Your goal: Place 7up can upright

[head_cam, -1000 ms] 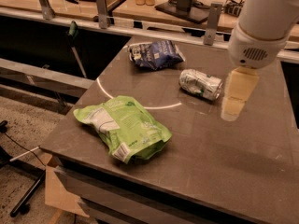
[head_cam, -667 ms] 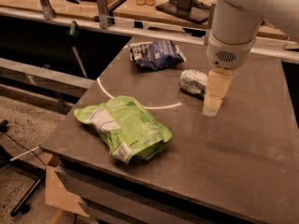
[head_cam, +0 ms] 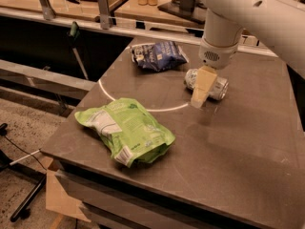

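The 7up can [head_cam: 218, 87] is a silvery dented can lying on its side on the dark table [head_cam: 238, 142], right of centre. My gripper [head_cam: 201, 88] hangs from the white arm directly over the can's left part, its tan finger [head_cam: 200, 92] pointing down in front of the can. The finger hides the middle of the can. The can rests on the table and is not lifted.
A dark-blue chip bag [head_cam: 157, 55] lies at the back of the table, left of the can. A light-green chip bag [head_cam: 126, 130] lies near the front left edge. A white arc is marked on the tabletop. A rail and counter run behind.
The arm and gripper have moved left, from right of the can to over its left part. The can and both bags have not moved.
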